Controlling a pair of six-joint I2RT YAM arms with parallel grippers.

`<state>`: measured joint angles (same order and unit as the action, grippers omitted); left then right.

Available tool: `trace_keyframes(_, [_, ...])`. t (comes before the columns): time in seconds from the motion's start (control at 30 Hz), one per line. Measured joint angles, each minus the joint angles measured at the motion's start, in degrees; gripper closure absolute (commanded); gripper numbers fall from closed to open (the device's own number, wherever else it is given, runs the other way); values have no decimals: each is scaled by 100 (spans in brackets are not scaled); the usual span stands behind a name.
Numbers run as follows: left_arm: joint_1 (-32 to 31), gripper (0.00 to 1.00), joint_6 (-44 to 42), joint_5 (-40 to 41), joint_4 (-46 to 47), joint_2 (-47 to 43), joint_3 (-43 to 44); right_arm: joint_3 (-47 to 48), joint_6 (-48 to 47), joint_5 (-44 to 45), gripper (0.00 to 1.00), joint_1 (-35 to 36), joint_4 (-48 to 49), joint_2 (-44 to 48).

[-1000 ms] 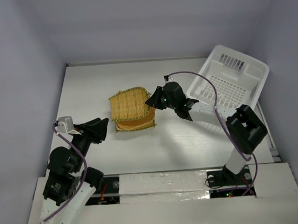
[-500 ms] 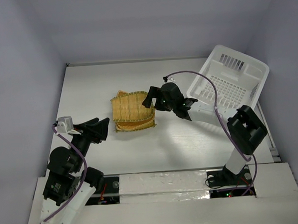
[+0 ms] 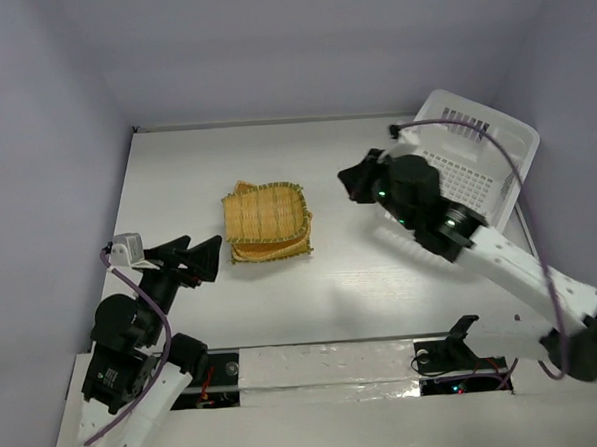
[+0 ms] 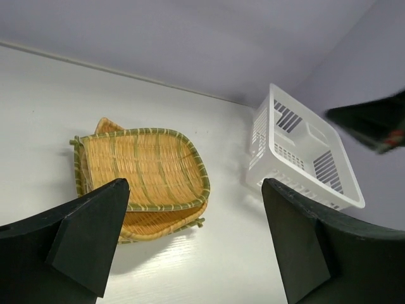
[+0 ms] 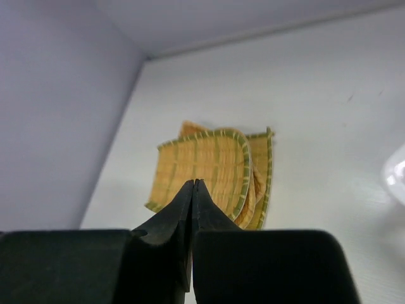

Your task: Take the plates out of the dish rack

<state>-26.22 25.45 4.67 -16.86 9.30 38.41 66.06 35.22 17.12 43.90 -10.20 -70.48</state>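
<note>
Top external view is showing me the plates [image 3: 266, 222] lying in a loose pile on the table [image 3: 382, 279], well apart from the dish rack [image 3: 484, 139], which is sitting at the far right corner. In the left wrist view I am seeing no plate in the part of the rack that shows. The right arm is covering some of the rack from above, so I am not calling it cleared.

The right claw [image 3: 353, 181] is hanging between the pile and the rack. Its wrist view is showing the two fingers pressed together with nothing between them. The left claw [image 3: 202, 257] is hovering near the pile on its near-left side, fingers spread wide and holding nothing.

What I am worrying about is the pile. The plates are sitting offset, edges poking out at the back and right, so a low pass by either claw is likely to catch a rim and scatter them. The left claw, being the closer one, is the bigger threat.

I am also watching the right arm's purple cable [image 3: 444, 126], which is arching over the rack's rim. It could hook the slotted wall and drag the light basket. And if a plate is hiding under that arm, shut fingers would just be shoving it.
</note>
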Motion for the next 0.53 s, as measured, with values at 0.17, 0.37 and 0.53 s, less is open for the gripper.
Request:
trace_keyframes(0.17, [0,14,-138,177,-210,149,481,-398,-372,798,92,7,-341,2562])
trace_keyframes(0.37, [-2,14,-293,715,-402,133,831,-1043,-380,2024,44,7,-748,4778])
trace_keyframes(0.53, [-4,13,-339,1158,-546,-48,844,-1882,-107,2555,23,7,-1233,5163])
